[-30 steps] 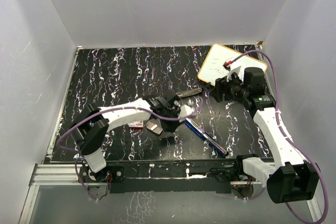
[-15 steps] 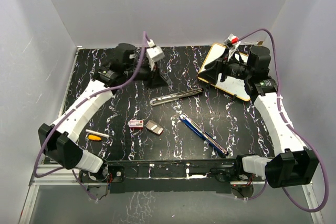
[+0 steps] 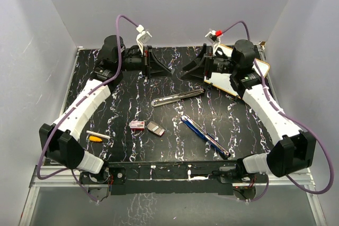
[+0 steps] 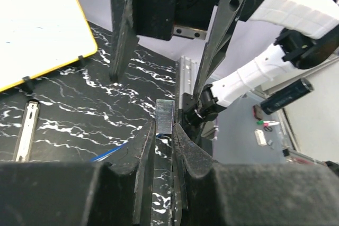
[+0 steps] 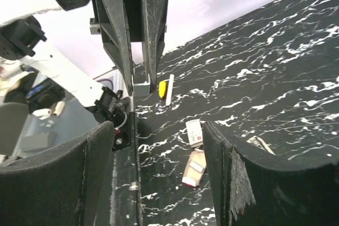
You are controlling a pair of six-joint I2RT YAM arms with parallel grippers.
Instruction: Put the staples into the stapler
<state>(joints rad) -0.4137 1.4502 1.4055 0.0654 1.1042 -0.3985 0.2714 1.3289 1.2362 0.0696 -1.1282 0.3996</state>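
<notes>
Observation from the overhead view, clock positions taken from the centre of the black white-veined table top (image 3: 127, 95).

1. The left gripper (image 3: 167, 71) is raised above the table at 12 o'clock, pointing toward 3 o'clock. Its fingers (image 4: 145, 154) are pressed together on a short silver strip of staples (image 4: 164, 116), which stands out past the fingertips.
2. The right gripper (image 3: 186, 71) is raised just to the 1 o'clock side and faces the left one, tip near tip. I see no contact between them. Its fingers (image 5: 100, 175) stand wide apart with nothing between them.
3. The small red-pink cardboard staple box with white label (image 3: 137, 125) lies flat at 7 o'clock. The small tan-grey inner tray (image 3: 155, 128) lies just beside it on its 3 o'clock side. I cannot tell whether any strips are in the tray.
4. The long blue stapler (image 3: 205, 135) lies flat at 5 o'clock, set diagonally, well apart from both grippers.
5. A slim silver metal bar (image 3: 177, 97) lies at the centre, running from 8 to 2 o'clock. I cannot tell whether it belongs to the stapler. The two are near each other but not touching.
6. A white stick and a small orange piece lie side by side at 8 o'clock near the left arm.
7. A white board with a yellow-orange rim (image 3: 226, 83) lies at 2 o'clock, partly covered by the right arm.
</notes>
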